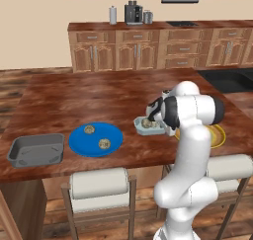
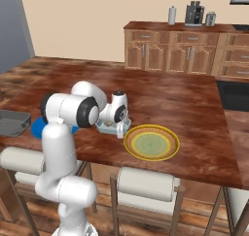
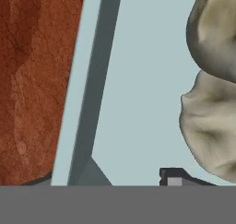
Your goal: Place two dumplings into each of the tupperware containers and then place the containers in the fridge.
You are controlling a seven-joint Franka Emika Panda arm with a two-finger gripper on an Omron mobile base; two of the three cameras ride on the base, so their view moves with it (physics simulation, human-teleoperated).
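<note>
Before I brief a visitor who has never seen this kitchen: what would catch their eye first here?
The white arm bends low over the small pale blue container on the wooden island, with two dumplings inside it. To its left, a bright blue plate holds two more dumplings, with an empty dark grey container beyond. A yellow-green plate sits on the other side of the arm.
</note>
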